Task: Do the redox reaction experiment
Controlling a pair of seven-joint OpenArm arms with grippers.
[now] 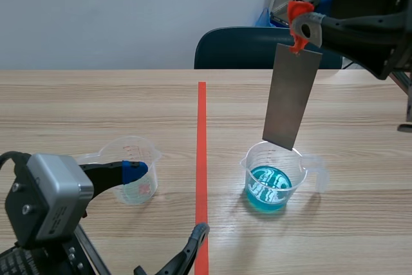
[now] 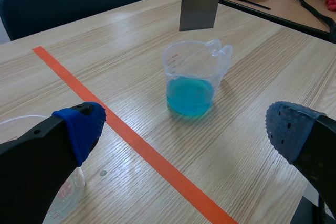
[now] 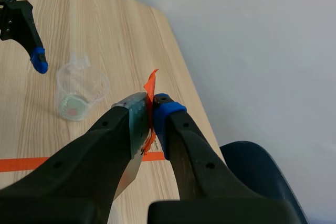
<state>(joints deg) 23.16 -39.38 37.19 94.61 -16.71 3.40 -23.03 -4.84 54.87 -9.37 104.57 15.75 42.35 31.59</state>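
Grey metal plate [image 1: 293,98] is hanging upright, slightly tilted, from the right gripper [image 1: 304,29], whose jaws are clamping the orange tab [image 1: 297,9] at the plate's top edge. The plate's lower edge is hovering just above the mouth of a clear plastic beaker [image 1: 255,167], apart from the blue liquid [image 1: 269,188] inside. The beaker is standing on the wooden table [image 1: 96,107], right of the orange-red tape line [image 1: 201,133]. The left gripper [image 1: 167,201] is sitting low with its jaws spread wide, holding nothing; one blue pad [image 1: 135,170] is lying beside a clear measuring cup [image 1: 138,191] left of the line.
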